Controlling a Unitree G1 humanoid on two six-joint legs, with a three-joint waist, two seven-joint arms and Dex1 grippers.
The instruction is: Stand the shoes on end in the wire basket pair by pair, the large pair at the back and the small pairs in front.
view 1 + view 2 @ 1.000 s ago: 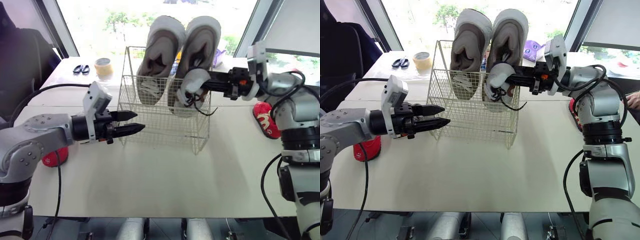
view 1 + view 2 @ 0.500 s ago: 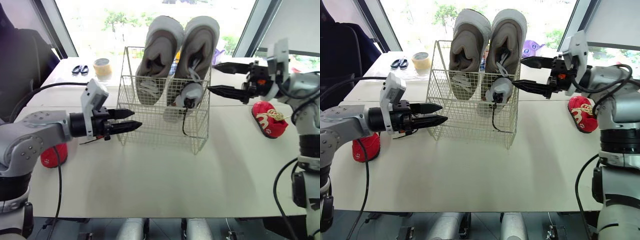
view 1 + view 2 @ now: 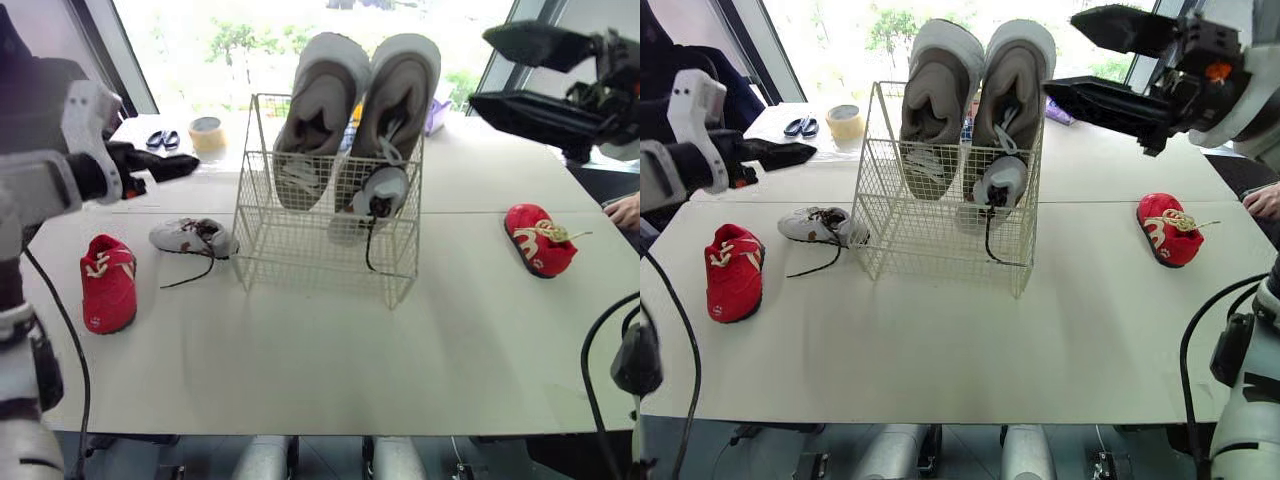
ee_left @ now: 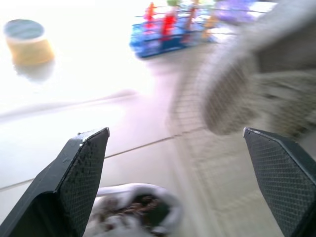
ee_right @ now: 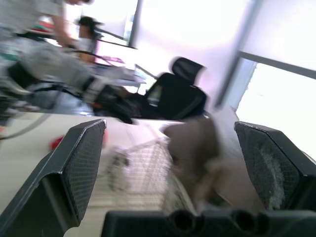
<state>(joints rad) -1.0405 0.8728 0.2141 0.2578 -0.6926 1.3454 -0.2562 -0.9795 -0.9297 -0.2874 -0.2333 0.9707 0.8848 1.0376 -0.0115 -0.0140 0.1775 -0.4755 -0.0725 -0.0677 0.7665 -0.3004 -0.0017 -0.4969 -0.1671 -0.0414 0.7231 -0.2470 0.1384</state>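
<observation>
A white wire basket (image 3: 300,250) stands mid-table. Two large grey shoes (image 3: 318,110) stand on end at its back, a small grey shoe (image 3: 378,190) upright in front. Its mate (image 3: 190,236) lies just left of the basket. One small red shoe (image 3: 108,283) lies farther left, another red shoe (image 3: 538,238) well apart on the right.

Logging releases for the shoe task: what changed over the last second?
The right gripper let go of the small grey shoe, left standing in front inside the wire basket, then rose away open. The left gripper drew back from the basket. The large pair stayed at the back.
</observation>
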